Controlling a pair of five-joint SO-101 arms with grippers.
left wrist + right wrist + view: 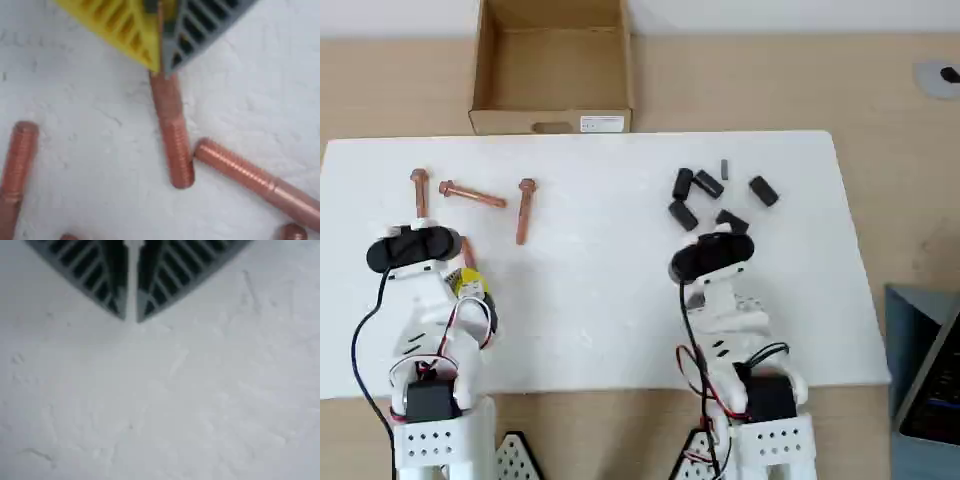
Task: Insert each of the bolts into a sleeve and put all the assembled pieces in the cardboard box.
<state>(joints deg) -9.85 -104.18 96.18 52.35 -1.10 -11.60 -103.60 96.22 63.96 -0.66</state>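
A copper bolt (172, 135) lies under the left gripper (161, 70), not held. One yellow and one grey finger are closed together above its plain shank, and its threaded end rests on the white surface (90, 100). From above, a short stretch of this bolt (468, 250) shows just beside the left arm (432, 300), at the left side of the surface (600, 300).

The threaded tip of a second bolt (250, 175) lies just beside the first bolt's threaded end; I cannot tell whether the two touch. A third bolt (17, 165) lies apart on the other side.

In the high view three loose bolts lie between the left arm and the box. One (420, 190) points toward the box, one (472, 193) lies crosswise next to it, and one (524, 210) lies further toward the middle.

Well apart, on the right half of the surface, a loose cluster of black sleeves (708, 184) lies just beyond the right arm (720, 300).

The right gripper (131, 315) points down at bare white surface (175, 405). Its two grey fingers are drawn together with only a thin slit between them, and they hold nothing.

The open cardboard box (500, 120) sits on the wooden table past the far edge of the white surface, on the left side.
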